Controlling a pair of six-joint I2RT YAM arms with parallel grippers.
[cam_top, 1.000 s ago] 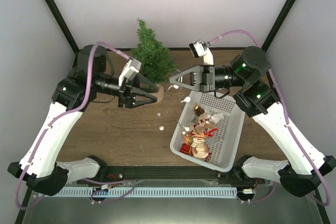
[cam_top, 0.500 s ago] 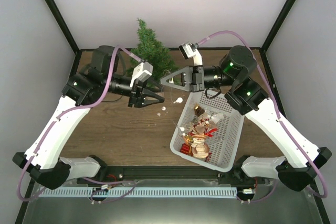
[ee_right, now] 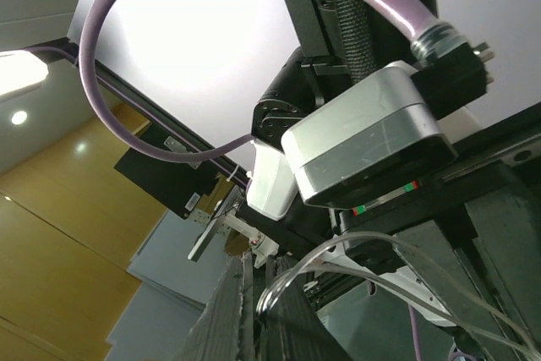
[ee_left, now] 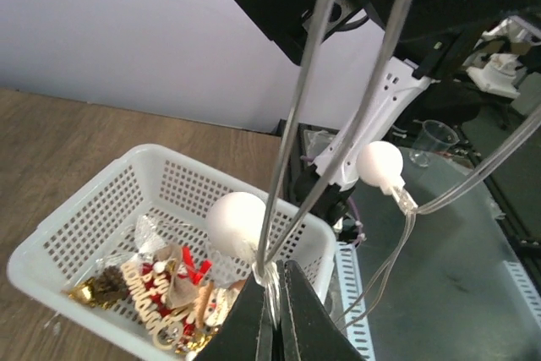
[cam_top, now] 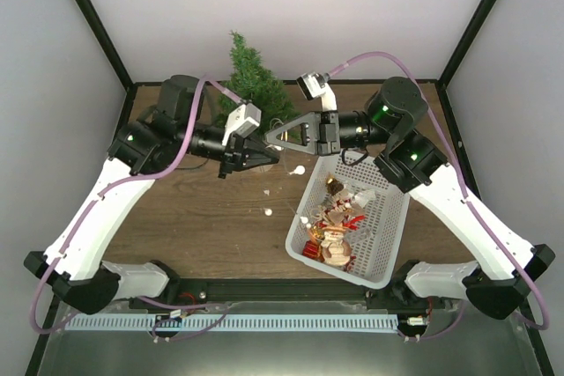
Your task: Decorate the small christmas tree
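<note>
The small christmas tree (cam_top: 251, 85) stands at the back of the table, dark green, its base hidden behind my grippers. My left gripper (cam_top: 270, 155) and right gripper (cam_top: 270, 138) are just in front of it, the left tip below the right. Both are shut on the clear wire of a string of lights with white balls (cam_top: 298, 169). In the left wrist view the left gripper (ee_left: 275, 283) pinches the wire just below one white ball (ee_left: 238, 224); another ball (ee_left: 379, 165) hangs to the right. In the right wrist view the right gripper (ee_right: 258, 285) pinches a loop of the clear wire (ee_right: 338, 251).
A white plastic basket (cam_top: 388, 226) of ornaments sits at the right front, also in the left wrist view (ee_left: 76, 234). Two more white balls lie or hang near its left rim (cam_top: 267, 212). Black frame posts stand at the back corners.
My left gripper has moved right and down, below the right gripper by the tree. The right gripper has shifted left. The hanging white balls have swung.
</note>
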